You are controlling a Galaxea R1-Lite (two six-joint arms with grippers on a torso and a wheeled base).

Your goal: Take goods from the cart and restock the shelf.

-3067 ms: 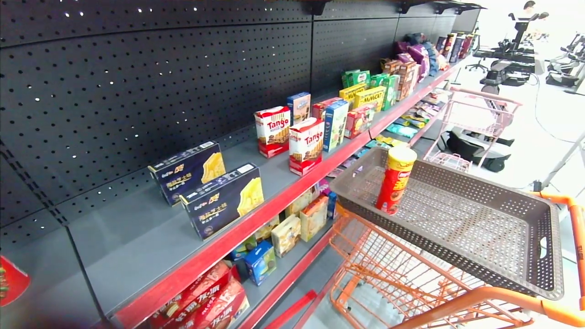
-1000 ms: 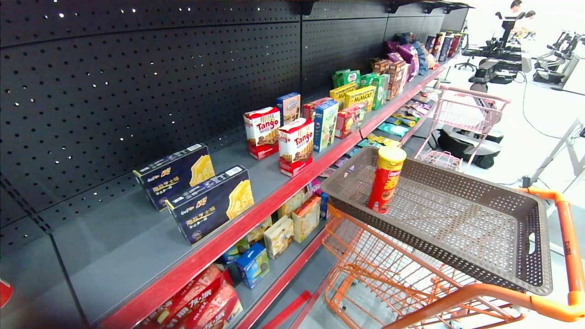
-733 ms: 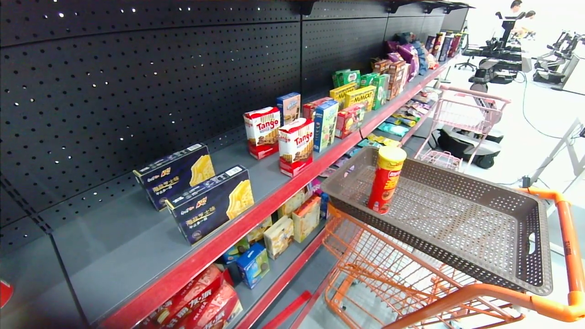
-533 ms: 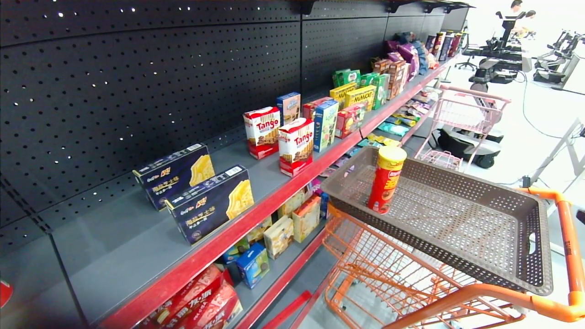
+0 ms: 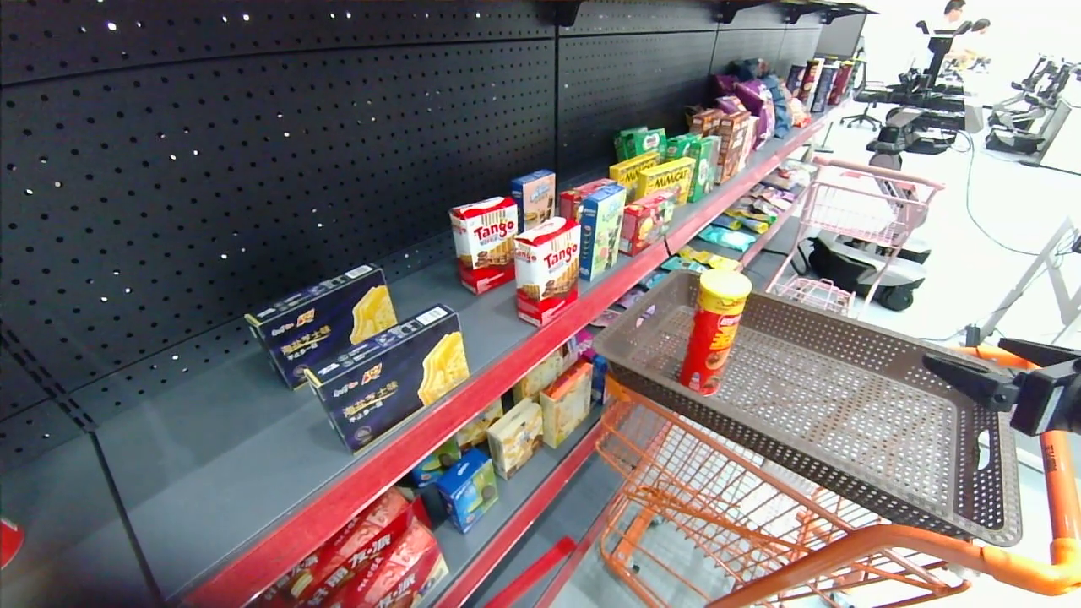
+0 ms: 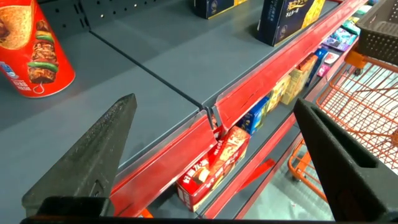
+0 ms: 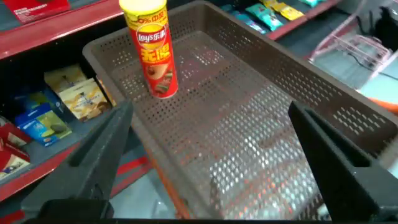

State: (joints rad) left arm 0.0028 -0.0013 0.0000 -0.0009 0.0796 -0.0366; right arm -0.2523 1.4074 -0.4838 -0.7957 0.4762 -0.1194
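Right gripper (image 7: 210,111) spread over basket (image 7: 280,53); left wrist view reveals seemingly shelved can (image 6: 31,50)

I can see bold red lettering on the white band of two red-and-white boxes (image 5: 547,268) on the shelf (image 5: 253,447). The tall red can (image 5: 714,333) in the cart (image 5: 895,534) carries a round logo and yellow characters down its side. Two dark blue boxes (image 5: 390,375) bear pale characters. Yellow boxes (image 5: 667,179) farther along show dark block letters. Print on the cart's handle (image 5: 1050,456) is too small to make out.

Jaws of both arms apart (empty)
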